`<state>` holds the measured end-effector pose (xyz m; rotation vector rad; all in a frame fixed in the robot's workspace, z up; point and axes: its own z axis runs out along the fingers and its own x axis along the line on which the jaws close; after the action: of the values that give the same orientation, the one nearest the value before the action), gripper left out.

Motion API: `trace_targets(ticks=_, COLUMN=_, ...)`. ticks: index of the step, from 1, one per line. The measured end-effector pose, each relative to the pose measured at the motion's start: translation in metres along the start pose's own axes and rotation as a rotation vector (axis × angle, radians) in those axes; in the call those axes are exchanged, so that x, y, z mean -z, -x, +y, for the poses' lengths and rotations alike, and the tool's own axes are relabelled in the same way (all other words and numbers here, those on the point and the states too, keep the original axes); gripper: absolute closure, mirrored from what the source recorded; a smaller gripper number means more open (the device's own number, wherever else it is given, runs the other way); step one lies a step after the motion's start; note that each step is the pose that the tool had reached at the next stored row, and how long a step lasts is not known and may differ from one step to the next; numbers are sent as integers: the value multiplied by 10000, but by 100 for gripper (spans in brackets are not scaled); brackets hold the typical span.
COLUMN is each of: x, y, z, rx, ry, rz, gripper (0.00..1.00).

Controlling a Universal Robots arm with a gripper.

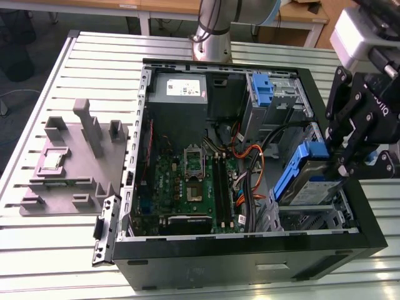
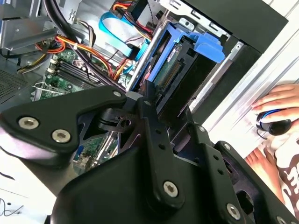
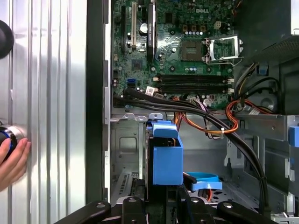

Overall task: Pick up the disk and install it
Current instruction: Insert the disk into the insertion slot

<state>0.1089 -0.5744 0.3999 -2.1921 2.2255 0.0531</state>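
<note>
Arm's gripper (image 1: 342, 164) is sitting at the exterior view's right side of the open PC case (image 1: 250, 247), with its jaws closed on one end of the disk (image 1: 307, 182). It is gripping, not open.

The disk is hanging tilted. The gripped end is riding high by the case wall, and the free end is dipping into the drive bay (image 1: 281, 215) in the case's near corner on the exterior view's right. Its label face is pointing sideways, and the blue side rails (image 1: 299, 164) are showing along its edge. I can't tell whether the free end is touching the bay metal.

In the first wrist view the disk (image 3: 166, 158) is showing edge-on, sticking straight out from between the jaws over the grey bay. A black cable bundle (image 3: 163, 103) and orange wires (image 3: 233, 123) are crossing just past its free end, and the motherboard (image 3: 182, 46) is lying beyond them.

In the second wrist view the disk's (image 2: 175, 70) dark connector side is facing the camera.

A person's hand (image 3: 11, 161) is resting on the slatted table (image 3: 51, 93) outside the case, touching a round blue-ringed button (image 3: 8, 134).

Also in the exterior view:
- The power supply box (image 1: 178, 90) is sitting in the far corner of the case.
- A bare blue bracket (image 1: 262, 87) is sitting in the far bay.
- A grey fixture (image 1: 69, 162) is lying on the table at the exterior view's left, well apart from the gripper.
</note>
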Motion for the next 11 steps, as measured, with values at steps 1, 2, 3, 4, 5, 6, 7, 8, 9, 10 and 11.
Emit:
trace_targets(ticks=1, x=-18, y=-1, z=0, rx=0, ry=0, rz=-1, gripper=65)
trace_targets(ticks=2, x=-36, y=-1, z=0, rx=-1, ry=0, rz=0, gripper=65)
trace_targets(ticks=3, x=-54, y=-2, z=-1, rx=0, ry=0, rz=0, gripper=65)
trace_targets(ticks=4, x=-72, y=-3, z=-1, rx=0, ry=0, rz=-1, gripper=65)
trace_targets(ticks=5, x=-90, y=-3, z=-1, rx=0, ry=0, rz=-1, gripper=65)
trace_targets(ticks=6, x=-109, y=-4, z=-1, rx=0, ry=0, rz=-1, gripper=65)
trace_targets(ticks=7, x=-127, y=-5, z=-1, rx=0, ry=0, rz=0, gripper=65)
trace_targets(ticks=8, x=-145, y=-6, z=-2, rx=0, ry=0, rz=-1, gripper=65)
trace_targets(ticks=9, x=-163, y=-6, z=-2, rx=0, ry=0, rz=0, gripper=65)
trace_targets(ticks=10, x=-182, y=-7, z=-2, rx=0, ry=0, rz=-1, gripper=65)
trace_targets(ticks=11, x=-199, y=-7, z=-2, rx=0, ry=0, rz=0, gripper=65)
